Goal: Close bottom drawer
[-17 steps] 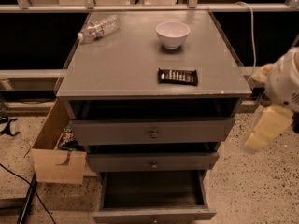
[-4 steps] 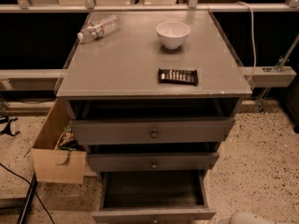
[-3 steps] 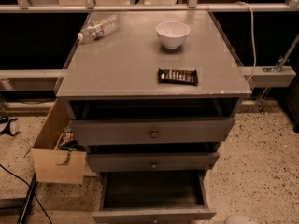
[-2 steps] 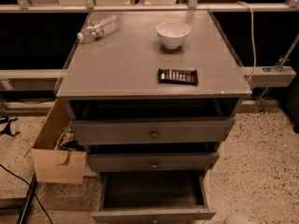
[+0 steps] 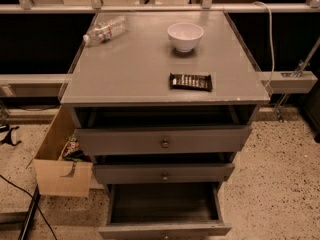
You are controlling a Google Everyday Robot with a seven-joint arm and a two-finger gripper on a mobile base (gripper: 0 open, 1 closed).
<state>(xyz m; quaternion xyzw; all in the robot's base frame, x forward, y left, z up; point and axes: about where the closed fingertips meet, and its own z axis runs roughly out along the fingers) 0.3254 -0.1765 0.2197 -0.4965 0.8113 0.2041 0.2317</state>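
The bottom drawer (image 5: 165, 229) of the grey cabinet is pulled far out. Its slim front lies along the bottom edge of the camera view, and its inside (image 5: 165, 204) looks empty. The middle drawer (image 5: 164, 174) and the top drawer (image 5: 164, 141) above it each stand out a little from the cabinet. My gripper is not in view; no part of the arm shows clearly in this frame.
On the cabinet top (image 5: 130, 69) lie a clear plastic bottle (image 5: 104, 31), a white bowl (image 5: 185, 36) and a dark snack bar (image 5: 190, 81). An open cardboard box (image 5: 62, 164) stands on the floor against the cabinet's left side. A black cable (image 5: 25, 204) runs across the speckled floor at left.
The pale part of my arm seen at the bottom right edge a second ago has dropped out of the frame. The drawers and the things on top have not moved.
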